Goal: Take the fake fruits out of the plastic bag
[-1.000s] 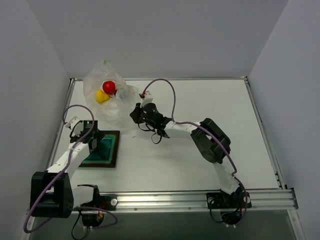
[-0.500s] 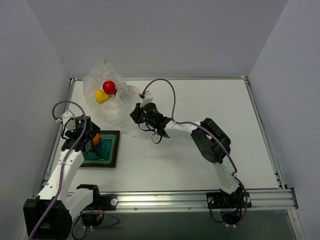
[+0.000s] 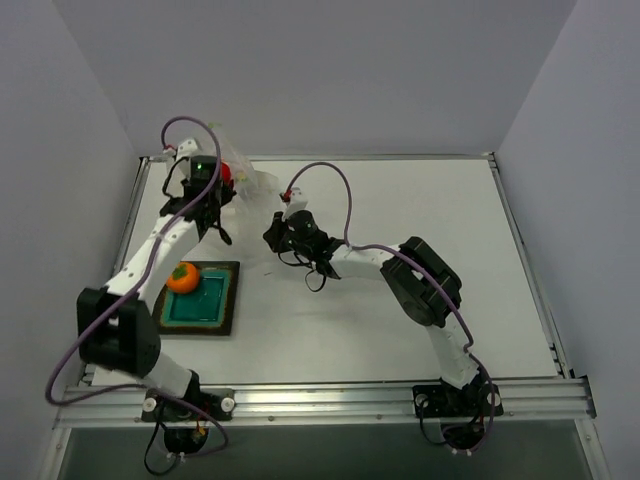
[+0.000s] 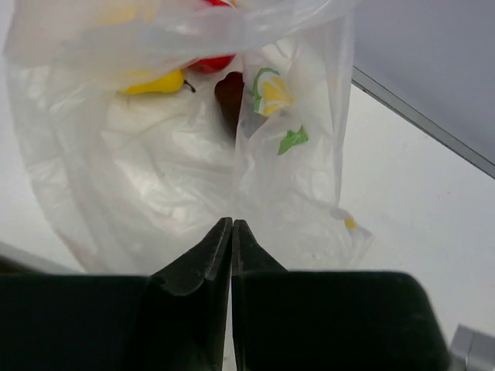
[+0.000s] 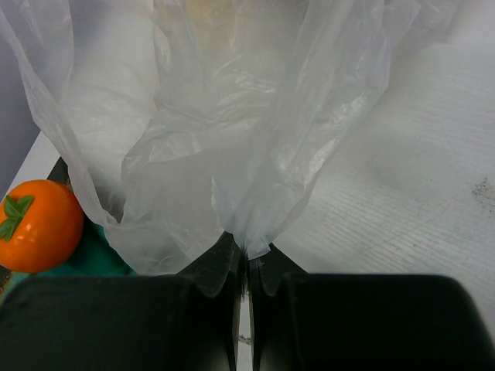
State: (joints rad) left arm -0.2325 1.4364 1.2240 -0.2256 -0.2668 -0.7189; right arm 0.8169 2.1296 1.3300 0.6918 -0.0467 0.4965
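**Bag pinched by the right tool, three fruits inside, one on the tray**

The plastic bag (image 3: 256,188) lies at the far left of the tabletop (image 3: 420,200). Its long axis runs diagonally from the far-left corner toward the right tool (image 5: 241,249), whose jaws are clamped on a gathered fold of the film.

The left tool (image 4: 232,226) has its jaws pressed together, tips in the air above the bag's film.

Only the left wrist view shows the fruits inside clearly. The yellow pear-like fruit (image 4: 153,82) lies on its side, long axis across the picture, with its stem pointing right toward the dark red fruit (image 4: 229,94). The red fruit (image 4: 213,63) sits just above them.

From overhead the left arm covers most of this, leaving only the red fruit visible. The overhead view does show the orange fruit (image 3: 182,277) outside the bag, on the far-left corner of the green tray (image 3: 206,302), with its green leafy cap facing up.
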